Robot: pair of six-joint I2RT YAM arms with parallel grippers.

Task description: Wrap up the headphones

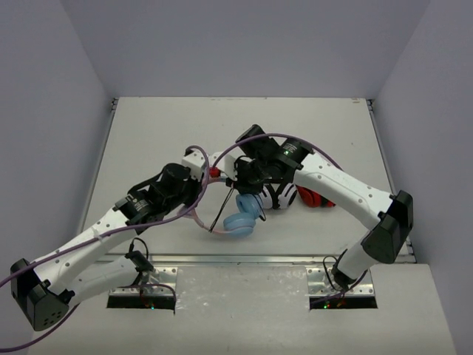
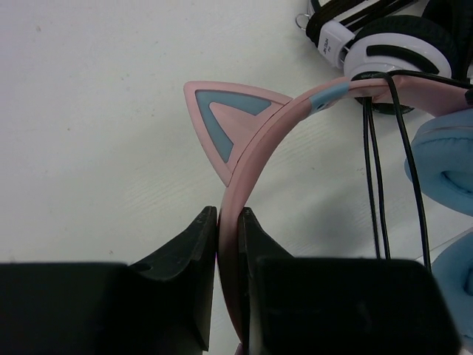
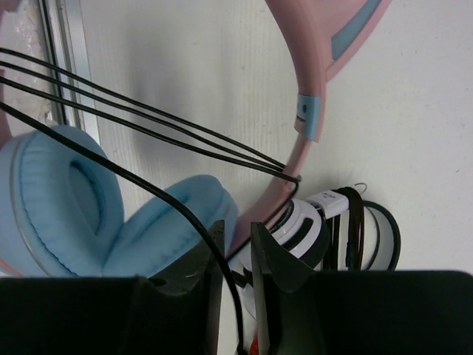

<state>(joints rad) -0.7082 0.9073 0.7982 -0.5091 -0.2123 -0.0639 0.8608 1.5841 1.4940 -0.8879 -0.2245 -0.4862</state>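
The headphones are held up above the table, with light-blue ear cups and a pink headband bearing a cat ear. My left gripper is shut on the headband below the cat ear; in the top view it sits left of the cups. Several strands of thin black cable cross to the headband and wrap it. My right gripper is partly open around a loose run of cable that passes between its fingers, just above an ear cup. In the top view it hovers over the cups.
A white-and-black pair lies on the table, apart from the raised pink headband, also seen in the left wrist view and the right wrist view. A red-and-black pair lies further right. The table's metal front rail is near.
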